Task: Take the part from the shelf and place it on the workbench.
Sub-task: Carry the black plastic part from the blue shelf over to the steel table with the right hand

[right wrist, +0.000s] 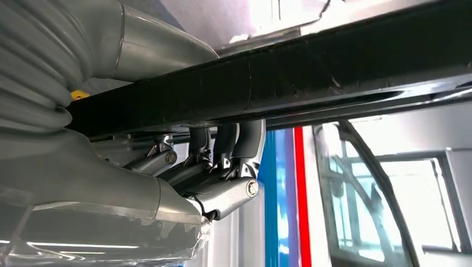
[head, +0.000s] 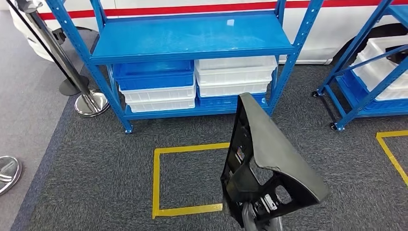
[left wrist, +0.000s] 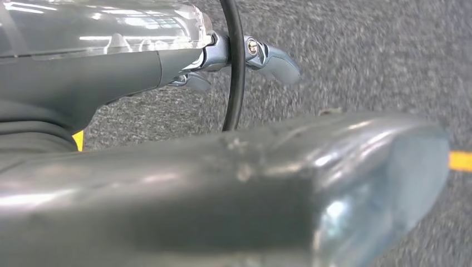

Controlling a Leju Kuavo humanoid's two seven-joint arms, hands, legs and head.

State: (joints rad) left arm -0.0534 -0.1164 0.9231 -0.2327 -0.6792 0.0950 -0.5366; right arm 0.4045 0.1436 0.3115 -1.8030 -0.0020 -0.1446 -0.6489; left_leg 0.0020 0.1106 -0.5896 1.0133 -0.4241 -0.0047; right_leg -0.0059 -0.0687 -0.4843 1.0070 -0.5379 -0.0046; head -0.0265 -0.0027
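My left hand point(left wrist: 245, 55) hangs over grey carpet point(head: 96, 168), fingers spread, holding nothing. My right hand point(right wrist: 211, 167) curls under the part point(head: 269, 159), a rigid black moulded panel, matte and wedge-shaped, carried upright clear of the blue steel shelf point(head: 192, 36) for the workbench.

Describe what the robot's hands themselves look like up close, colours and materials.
The right hand has a grey ribbed cover, a clear shiny plastic wrap over the wrist, dark fingers and silver metal links with visible screws. The left hand shows the same clear wrap, a thick grey thumb, metallic fingertips and a black cable.
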